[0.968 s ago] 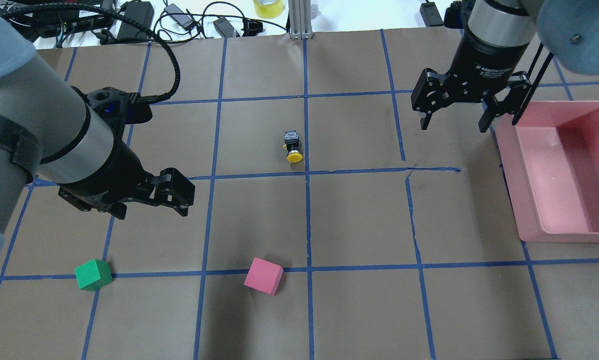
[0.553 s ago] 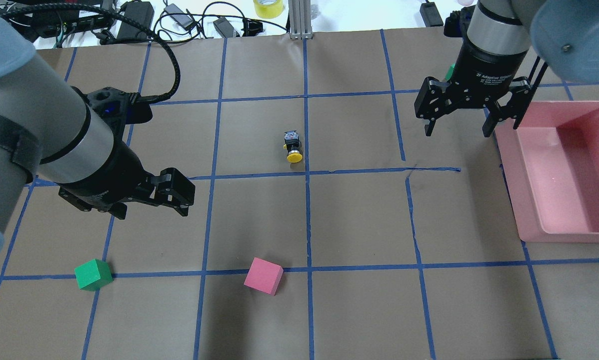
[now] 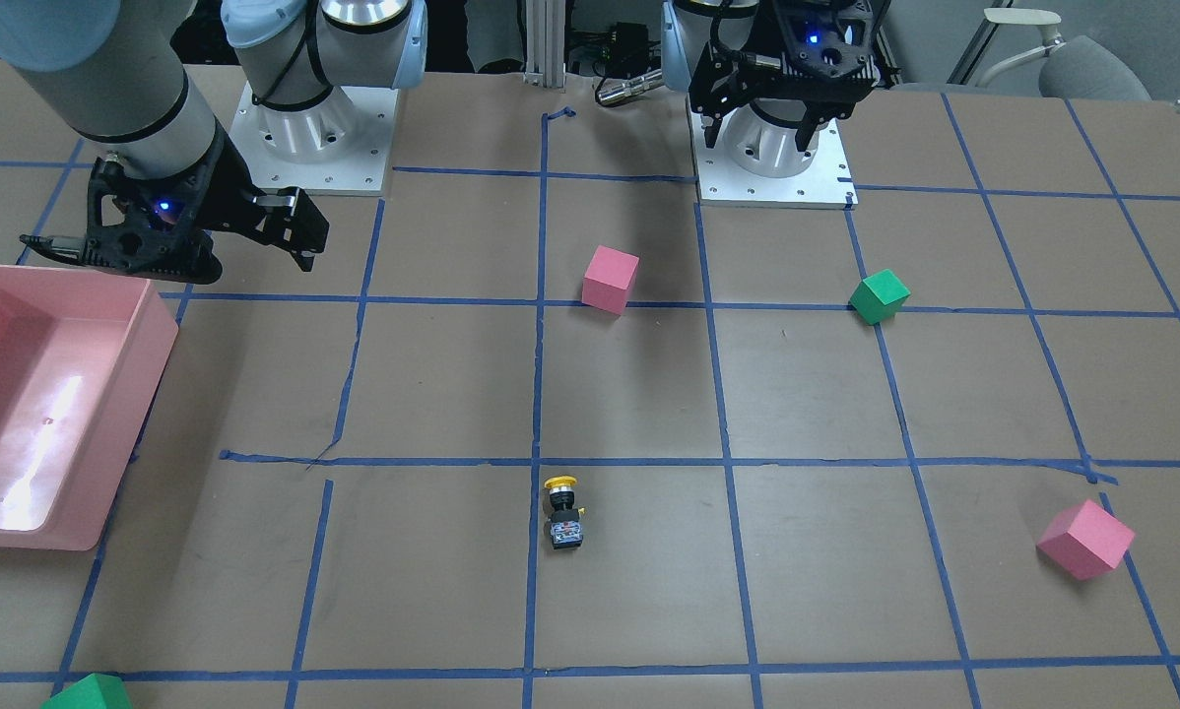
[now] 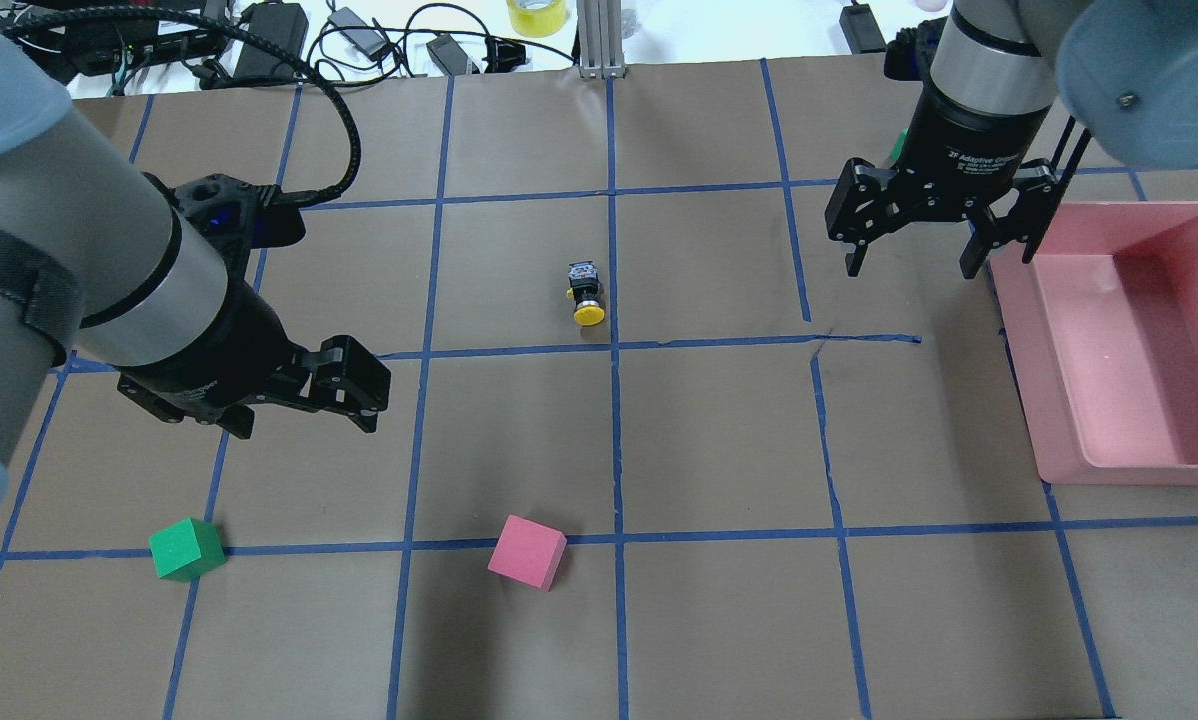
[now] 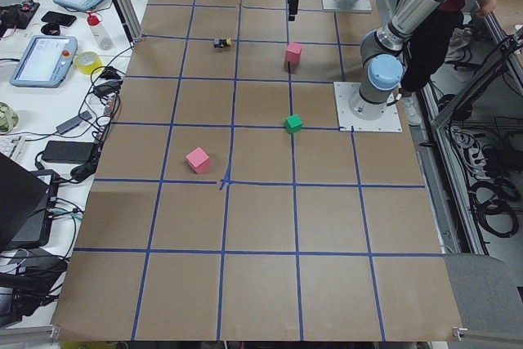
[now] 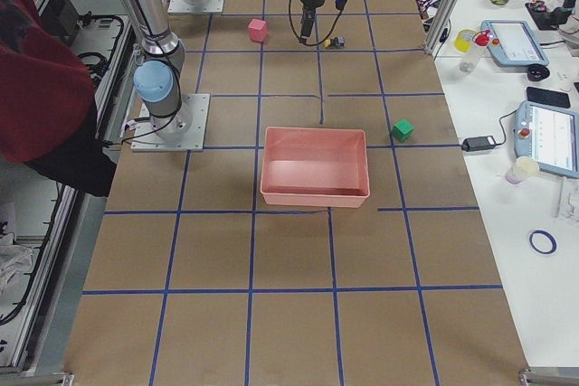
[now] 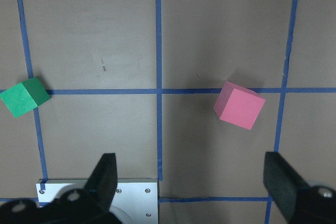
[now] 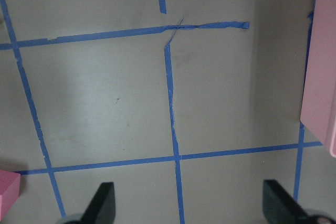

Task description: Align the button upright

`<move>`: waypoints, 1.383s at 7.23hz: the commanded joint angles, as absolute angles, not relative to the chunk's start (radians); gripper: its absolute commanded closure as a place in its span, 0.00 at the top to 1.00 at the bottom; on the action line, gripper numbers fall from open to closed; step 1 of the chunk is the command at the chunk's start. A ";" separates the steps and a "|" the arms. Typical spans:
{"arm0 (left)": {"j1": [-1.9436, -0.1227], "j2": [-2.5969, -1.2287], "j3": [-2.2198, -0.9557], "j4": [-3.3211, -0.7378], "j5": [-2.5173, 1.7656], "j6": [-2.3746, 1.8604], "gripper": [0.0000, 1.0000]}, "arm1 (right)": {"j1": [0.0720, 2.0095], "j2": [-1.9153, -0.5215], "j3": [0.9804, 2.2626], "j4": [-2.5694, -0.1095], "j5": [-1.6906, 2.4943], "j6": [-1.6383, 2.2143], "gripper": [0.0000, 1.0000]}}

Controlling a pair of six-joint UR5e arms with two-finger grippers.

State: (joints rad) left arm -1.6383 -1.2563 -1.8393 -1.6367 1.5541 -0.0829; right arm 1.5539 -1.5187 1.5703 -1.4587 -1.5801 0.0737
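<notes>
The button [image 4: 586, 293] lies on its side near the middle of the brown-papered worktop [image 4: 719, 450]. Its yellow cap points toward the robot and its greyish base points away. It sits just left of the centre tape line and just beyond a cross line, and nothing touches it.

The left gripper [image 4: 364, 398] hangs over the near-left squares, well apart from the button. Its fingers are spread and hold nothing, as its wrist camera shows. The right gripper [image 4: 909, 262] hovers at the far right beside the far corner of the pink bin [image 4: 1059, 400]. Its jaws also stand wide apart and empty.

A pink cube [image 4: 527, 551] and a green cube [image 4: 186, 549] rest along the near tape line, clear of both arms.

The task appears to be at its opening step, the approach. No grasp has been made and the button is not yet upright.

The next move would likely be for one arm to travel in over the button and come down with its jaws straddling the black body. It would then close, lift and tip the part until the cap faces up and the base sits flat. The body is small and round, so a grip set off-centre could let it roll or twist away.
</notes>
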 commanded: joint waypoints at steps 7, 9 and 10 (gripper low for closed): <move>-1.640 -1.273 -1.848 -1.637 1.549 -0.098 1.00 | 1.555 -1.519 1.574 -1.462 -1.585 0.066 1.00; -1.641 -1.290 -1.893 -1.602 1.520 -0.104 1.00 | 1.554 -1.511 1.578 -1.463 -1.580 0.064 1.00; -1.643 -1.290 -1.934 -1.529 1.475 -0.110 1.00 | 1.554 -1.511 1.578 -1.465 -1.578 0.063 1.00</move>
